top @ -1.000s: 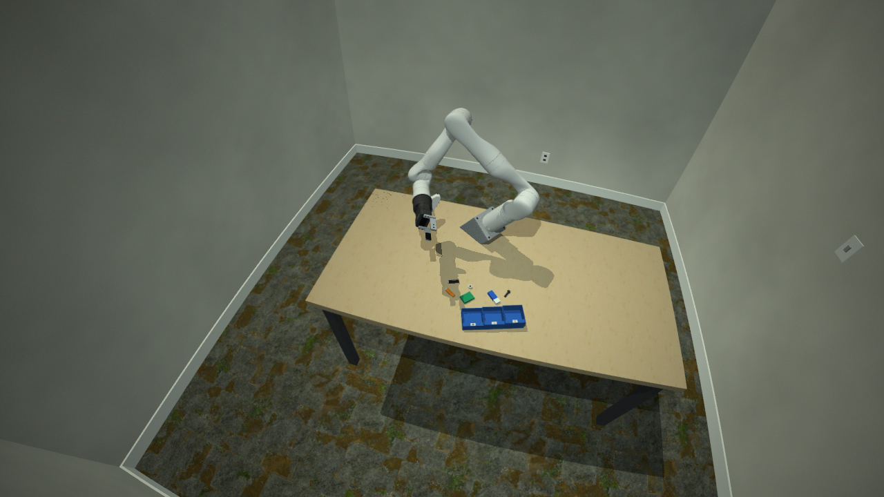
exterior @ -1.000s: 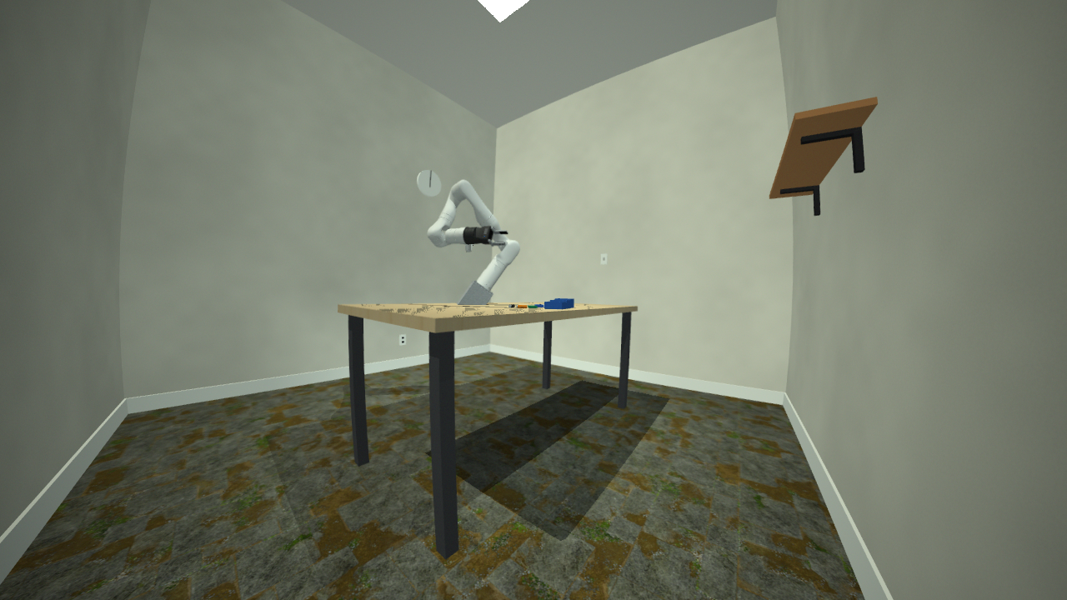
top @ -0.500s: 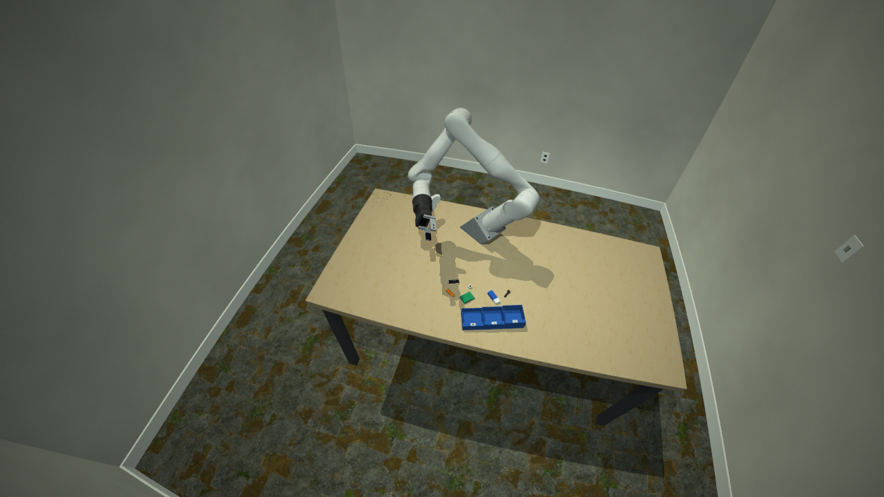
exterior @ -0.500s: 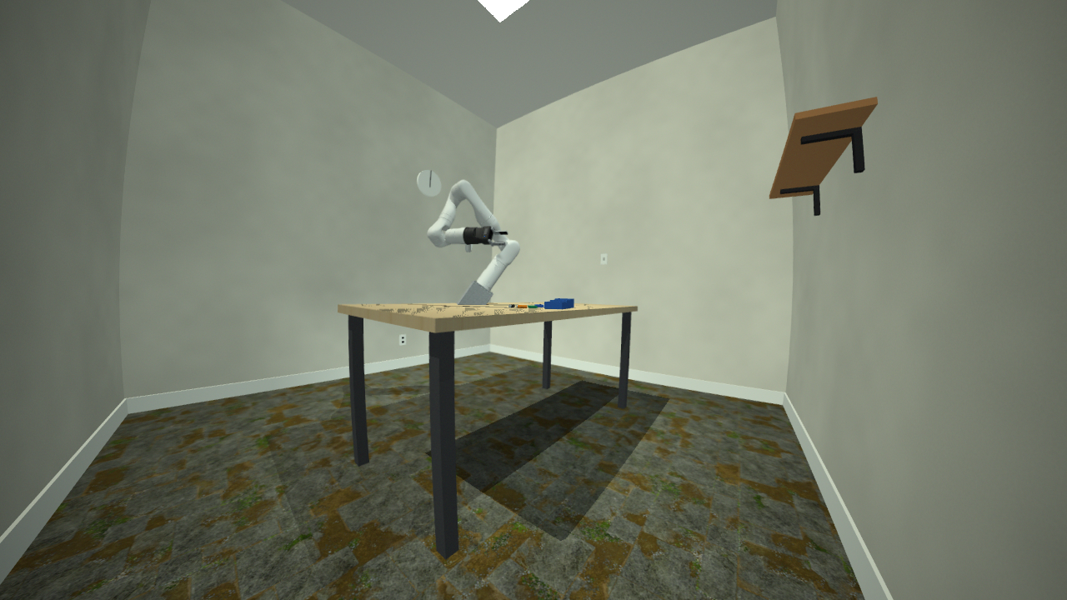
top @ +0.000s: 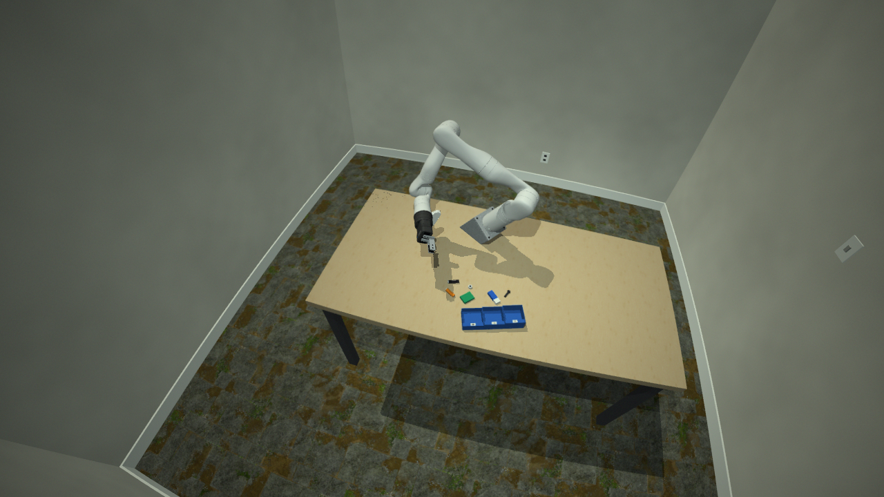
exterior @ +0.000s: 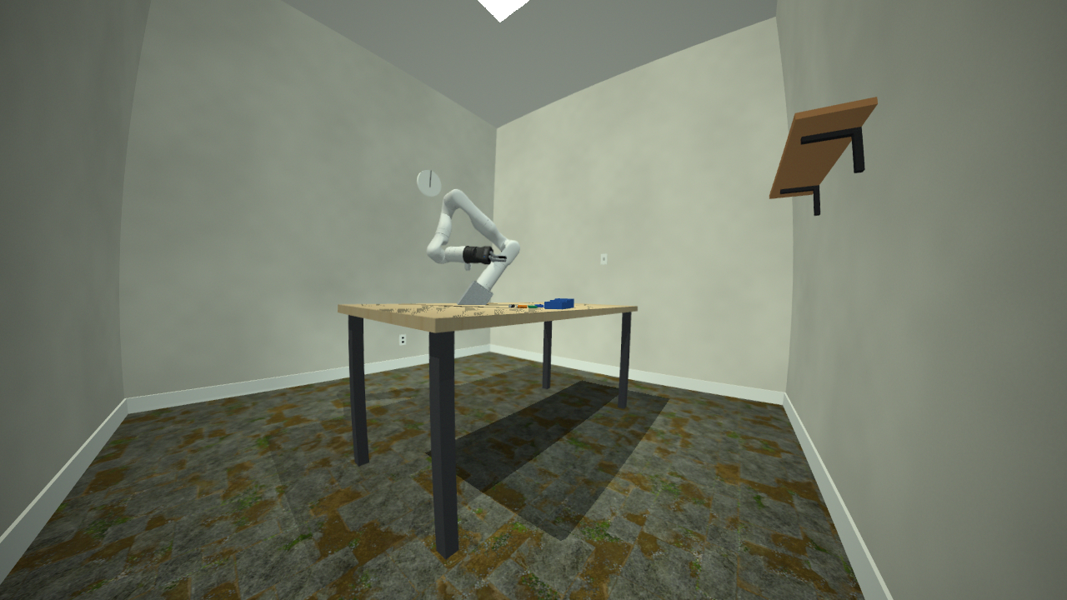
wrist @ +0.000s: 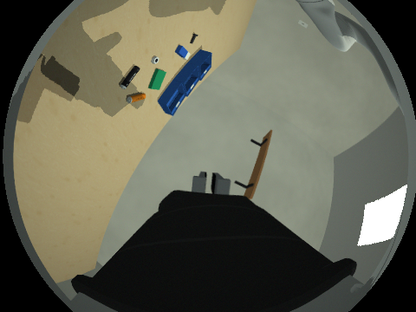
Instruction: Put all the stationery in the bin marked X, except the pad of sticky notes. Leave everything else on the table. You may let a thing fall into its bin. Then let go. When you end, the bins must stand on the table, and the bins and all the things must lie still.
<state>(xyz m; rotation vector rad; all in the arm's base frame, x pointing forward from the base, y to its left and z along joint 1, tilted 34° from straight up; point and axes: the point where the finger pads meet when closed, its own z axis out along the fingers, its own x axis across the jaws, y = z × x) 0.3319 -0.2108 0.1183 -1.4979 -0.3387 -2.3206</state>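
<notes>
My gripper point(top: 430, 246) point(exterior: 511, 257) point(wrist: 208, 180) hangs high above the table's back left part, pointing sideways, its fingers nearly together with nothing between them. The small things lie far from it near the front edge: an orange marker point(top: 450, 292) point(wrist: 137, 97), a black cylinder point(top: 454, 281) point(wrist: 130, 76), a green pad of sticky notes point(top: 467, 297) point(wrist: 156, 79), a blue-and-white eraser point(top: 493, 295) point(wrist: 183, 51), a white nut point(top: 469, 286) point(wrist: 155, 59) and a black screw point(top: 507, 293) point(wrist: 194, 37). A blue bin row point(top: 494, 325) point(exterior: 558, 302) point(wrist: 169, 103) with three compartments stands in front of them. Its marks are too small to read.
The wooden table point(top: 587, 290) point(exterior: 418, 313) carries the arm's grey base point(top: 478, 228) at its back edge. A wall shelf point(exterior: 820, 145) point(wrist: 262, 165) hangs on the right wall, away from the table.
</notes>
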